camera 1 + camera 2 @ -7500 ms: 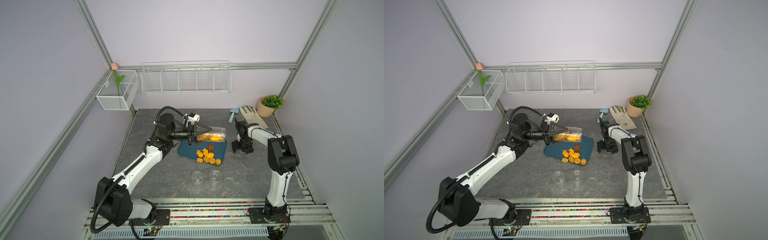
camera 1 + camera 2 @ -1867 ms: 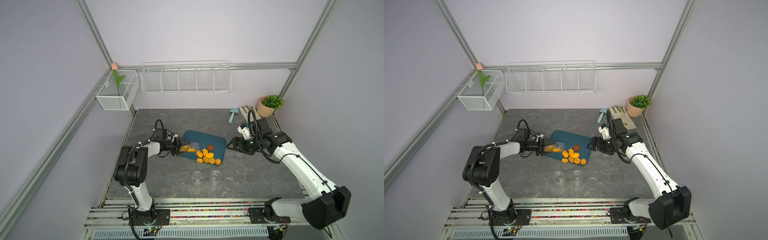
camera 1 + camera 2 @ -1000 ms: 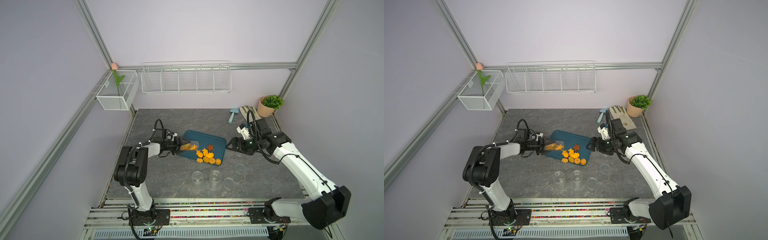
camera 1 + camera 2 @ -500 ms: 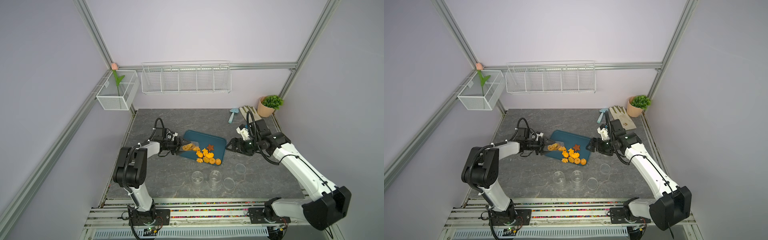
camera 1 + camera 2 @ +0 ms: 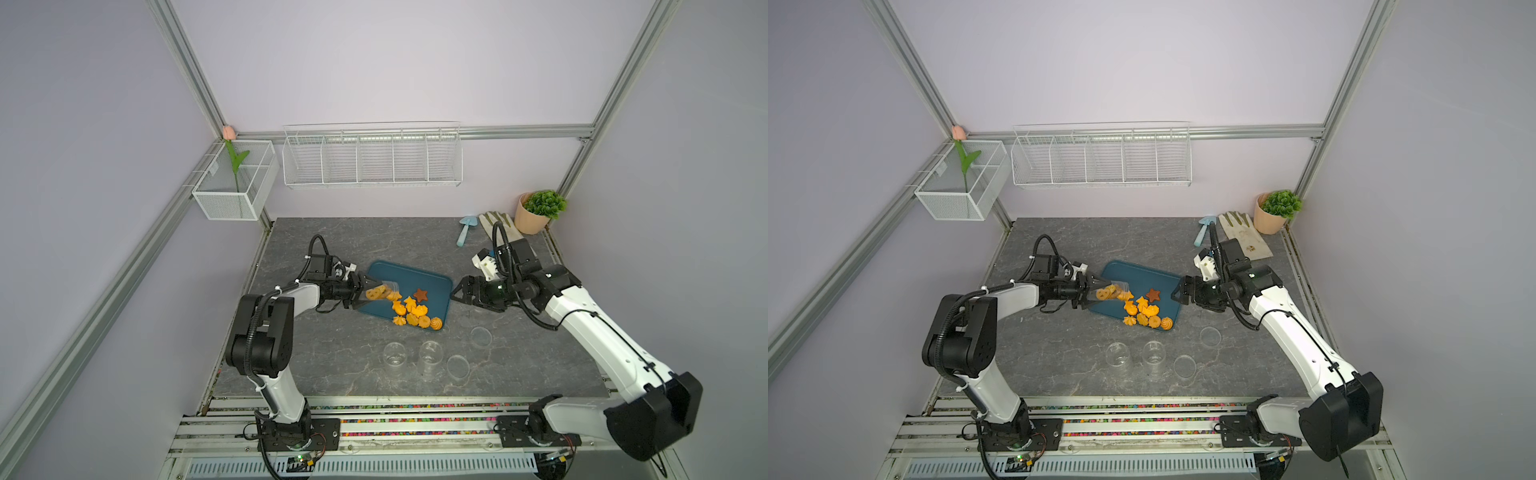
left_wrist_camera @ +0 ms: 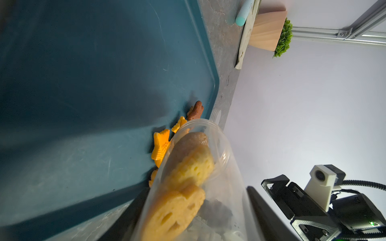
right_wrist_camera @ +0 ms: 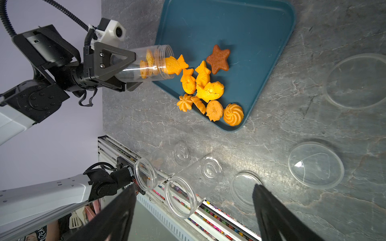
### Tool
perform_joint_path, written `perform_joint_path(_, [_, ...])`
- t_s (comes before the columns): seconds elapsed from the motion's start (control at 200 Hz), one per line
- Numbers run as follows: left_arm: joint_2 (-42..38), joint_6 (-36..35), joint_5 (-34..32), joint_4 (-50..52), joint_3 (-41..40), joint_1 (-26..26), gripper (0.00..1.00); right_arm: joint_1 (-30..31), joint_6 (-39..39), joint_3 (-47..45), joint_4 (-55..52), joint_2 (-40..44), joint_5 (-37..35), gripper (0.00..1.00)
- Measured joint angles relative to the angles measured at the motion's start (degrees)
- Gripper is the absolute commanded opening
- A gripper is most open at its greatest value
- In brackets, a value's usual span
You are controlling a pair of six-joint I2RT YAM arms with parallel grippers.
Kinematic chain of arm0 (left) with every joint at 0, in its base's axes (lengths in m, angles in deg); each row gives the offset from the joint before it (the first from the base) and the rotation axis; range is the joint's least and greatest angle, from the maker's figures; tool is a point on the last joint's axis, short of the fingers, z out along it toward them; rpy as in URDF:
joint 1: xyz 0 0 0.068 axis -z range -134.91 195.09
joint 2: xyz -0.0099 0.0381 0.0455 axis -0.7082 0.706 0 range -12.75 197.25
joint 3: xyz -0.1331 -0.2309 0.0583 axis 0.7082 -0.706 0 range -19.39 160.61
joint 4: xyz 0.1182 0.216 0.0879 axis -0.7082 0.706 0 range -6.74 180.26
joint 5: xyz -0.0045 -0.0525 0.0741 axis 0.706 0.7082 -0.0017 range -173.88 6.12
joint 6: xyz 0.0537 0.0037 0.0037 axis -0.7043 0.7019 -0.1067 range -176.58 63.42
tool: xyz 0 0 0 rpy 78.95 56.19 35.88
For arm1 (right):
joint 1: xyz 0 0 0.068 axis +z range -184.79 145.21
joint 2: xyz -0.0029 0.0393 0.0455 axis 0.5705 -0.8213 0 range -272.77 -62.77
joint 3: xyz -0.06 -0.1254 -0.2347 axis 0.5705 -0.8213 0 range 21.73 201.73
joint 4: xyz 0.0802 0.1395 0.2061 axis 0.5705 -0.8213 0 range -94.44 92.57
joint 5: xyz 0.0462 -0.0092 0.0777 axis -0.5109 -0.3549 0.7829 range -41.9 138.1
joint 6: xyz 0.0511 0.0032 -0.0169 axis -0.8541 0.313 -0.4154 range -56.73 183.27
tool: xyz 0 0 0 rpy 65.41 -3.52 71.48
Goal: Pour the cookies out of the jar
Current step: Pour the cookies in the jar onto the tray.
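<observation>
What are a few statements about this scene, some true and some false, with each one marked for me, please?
1. The left gripper holds the jar tipped on its side, mouth over the tray. True.
2. The jar is empty. False: a few cookies are inside it.
3. The brown star cookie lies on the tray. True.
4. The right gripper is clamped shut. False: it is open and holds nothing.
5. The potted plant stands on the tray. False: it stands at the far corner of the table.
</observation>
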Motion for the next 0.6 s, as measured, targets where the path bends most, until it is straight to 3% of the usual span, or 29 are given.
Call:
perform_joint_path(0.11, [-0.3, 5.2, 0.7, -7.5, -3.7, -0.5, 0.65, 0.3, -0.2, -0.1, 0.0, 0.3, 0.0, 0.89])
perform_joint_path(0.605, [-0.9, 3.3, 0.5, -4.2, -2.7, -0.7, 0.65, 0.3, -0.2, -0.2, 0.5, 0.7, -0.2, 0.89])
